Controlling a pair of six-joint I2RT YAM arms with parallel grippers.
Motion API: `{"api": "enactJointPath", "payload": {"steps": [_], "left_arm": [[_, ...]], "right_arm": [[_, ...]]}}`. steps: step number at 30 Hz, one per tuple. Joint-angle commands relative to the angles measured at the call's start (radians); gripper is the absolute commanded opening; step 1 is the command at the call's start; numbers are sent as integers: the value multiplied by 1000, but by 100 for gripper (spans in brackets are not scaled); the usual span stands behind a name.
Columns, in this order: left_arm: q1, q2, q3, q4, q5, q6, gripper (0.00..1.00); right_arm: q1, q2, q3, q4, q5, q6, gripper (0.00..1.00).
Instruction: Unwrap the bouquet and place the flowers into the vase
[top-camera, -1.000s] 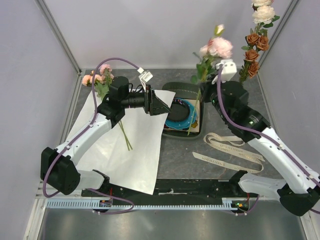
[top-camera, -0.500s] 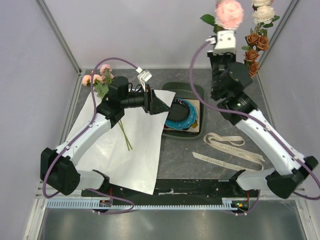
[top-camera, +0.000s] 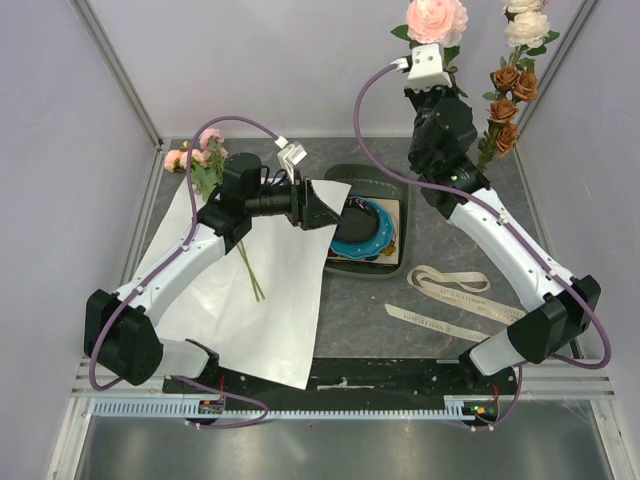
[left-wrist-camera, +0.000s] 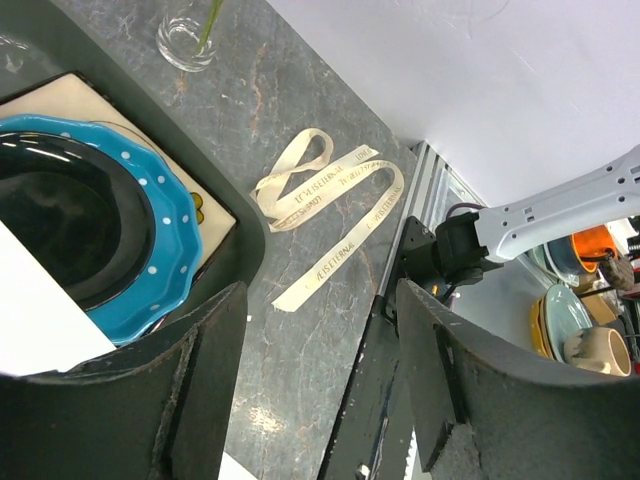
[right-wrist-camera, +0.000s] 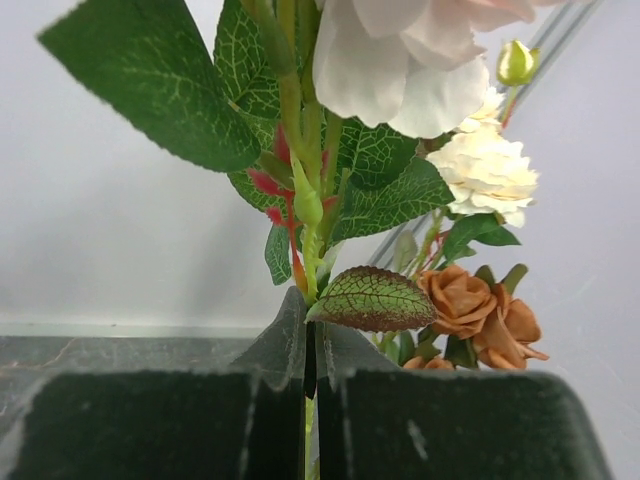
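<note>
Table (top-camera: 360, 310): paper (top-camera: 250, 300), ribbon (top-camera: 420, 318), tray (top-camera: 350, 178), vase (left-wrist-camera: 185, 45)

between the matt, grainy black left fingers (left-wrist-camera: 205, 390): mottled grey stone-look tabletop (left-wrist-camera: 300, 340), satiny cream ribbon (left-wrist-camera: 330, 195); beyond their tips, clear glass vase (left-wrist-camera: 186, 42), glossy blue plate (left-wrist-camera: 165, 250); above the right fingers (right-wrist-camera: 150, 420), flowers (right-wrist-camera: 400, 60) with matt veined leaves

The cream ribbon (left-wrist-camera: 335, 257) bears printed lettering including "ETERNAL".
</note>
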Motion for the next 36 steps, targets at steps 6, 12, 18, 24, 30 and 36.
{"api": "enactJointPath", "payload": {"steps": [6, 12, 18, 24, 30, 36], "left_arm": [[5, 4, 38, -1, -5, 36, 70], [6, 7, 32, -2, -19, 47, 70], [9, 20, 37, 1, -4, 39, 70], [34, 27, 29, 33, 21, 10, 70], [38, 33, 25, 36, 30, 1, 70], [41, 42, 26, 35, 49, -16, 70]], "right_arm": [[-82, 36, 70, 82, -55, 24, 0], [-100, 79, 107, 62, -73, 50, 0], [-109, 97, 79, 71, -69, 55, 0], [-109, 99, 67, 77, -66, 50, 0], [-119, 89, 45, 87, -39, 70, 0], [-148, 59, -33, 117, -30, 142, 0]]}}
